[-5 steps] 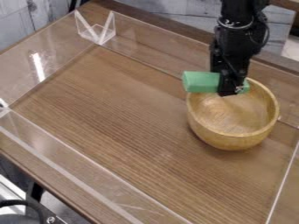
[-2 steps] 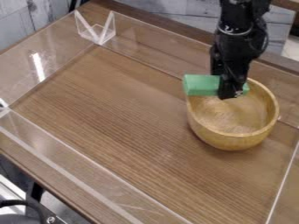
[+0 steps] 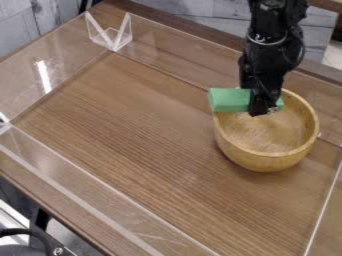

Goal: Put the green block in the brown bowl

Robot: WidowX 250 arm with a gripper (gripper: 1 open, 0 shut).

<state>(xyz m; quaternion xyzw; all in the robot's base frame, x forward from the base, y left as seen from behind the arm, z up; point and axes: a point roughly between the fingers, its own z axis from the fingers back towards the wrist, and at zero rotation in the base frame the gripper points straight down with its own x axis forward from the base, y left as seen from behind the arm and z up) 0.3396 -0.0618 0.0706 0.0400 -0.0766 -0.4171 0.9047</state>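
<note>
The tool [image 3: 265, 103] hangs straight down over the far left rim of the brown bowl [image 3: 269, 130], its jaws part-way closed on one end of the green block [image 3: 230, 98], which sticks out to the left, level and clear of the worktop [image 3: 134, 130]. Compared with a second ago the arm has moved down a little: the block sits lower, closer to the bowl's rim, and the grip looks unchanged. That movement suggests the block is still being lowered toward the bowl. As it lies now, much of the block overhangs the outside of the rim, so a release here could tip it onto the wall or let it fall outside. A small shift right, toward the bowl's middle, would probably make the drop safer. The bowl's inside appears empty.
</note>
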